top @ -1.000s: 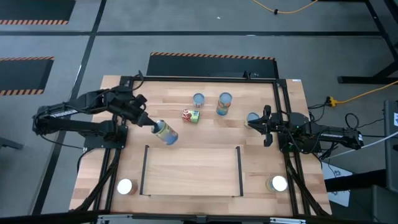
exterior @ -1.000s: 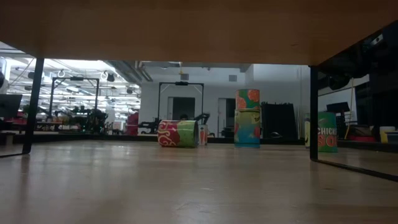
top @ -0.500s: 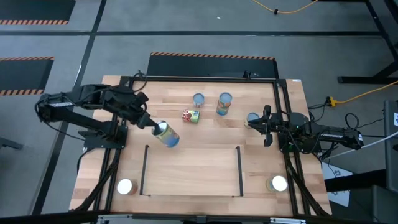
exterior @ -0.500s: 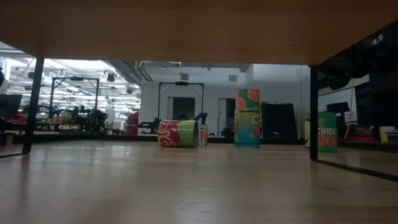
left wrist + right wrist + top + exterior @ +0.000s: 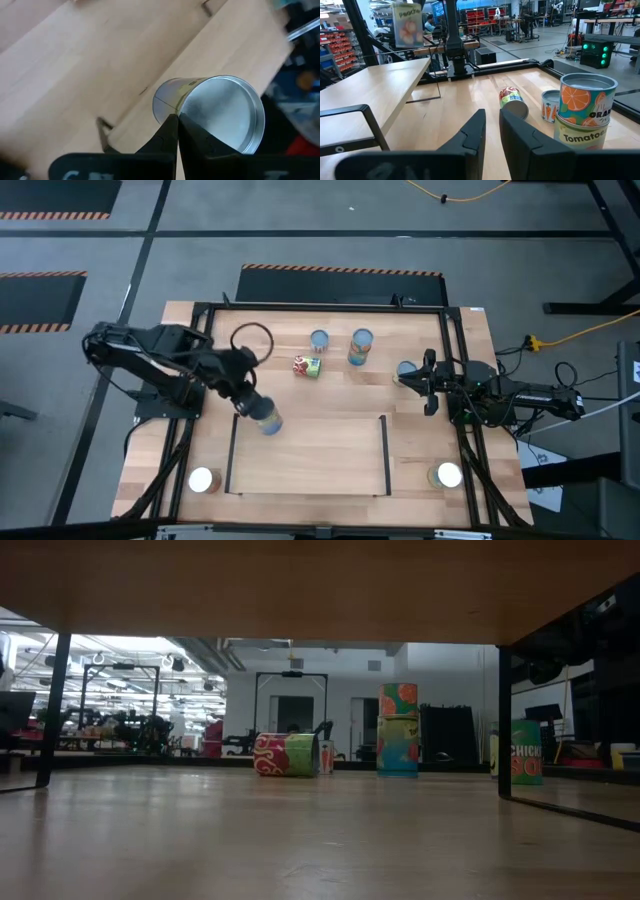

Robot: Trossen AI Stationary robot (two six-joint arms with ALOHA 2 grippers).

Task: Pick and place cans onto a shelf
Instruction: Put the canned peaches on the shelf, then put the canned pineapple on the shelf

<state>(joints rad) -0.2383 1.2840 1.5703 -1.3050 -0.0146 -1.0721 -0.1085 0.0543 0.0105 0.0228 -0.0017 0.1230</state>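
Your wooden counter [image 5: 300, 315] fills the middle of the high view, ringed by a black outer frame [image 5: 330, 307]. On its near half sits the shelf [image 5: 320, 450], a light-wood panel with thin black rails.

Your left arm reaches in across the shelf's far left corner. The left gripper [image 5: 250, 404] has its jaws clamped on a can [image 5: 266, 418], held tilted above that corner; in the left wrist view the can's silvery end [image 5: 225, 112] sits right at the fingertips.

Your right arm lies along the counter's right side. The right gripper [image 5: 412, 376] sits at a blue can [image 5: 405, 369] there; the jaws look nearly together, and they do not hold it.

Behind the shelf stand two cans, one blue [image 5: 319, 339] and one taller stack [image 5: 361, 346], with a red, green and yellow can [image 5: 306, 366] on its side near them.

Two white-topped cans [image 5: 202, 479] [image 5: 448, 475] stand at the near corners, outside the shelf.
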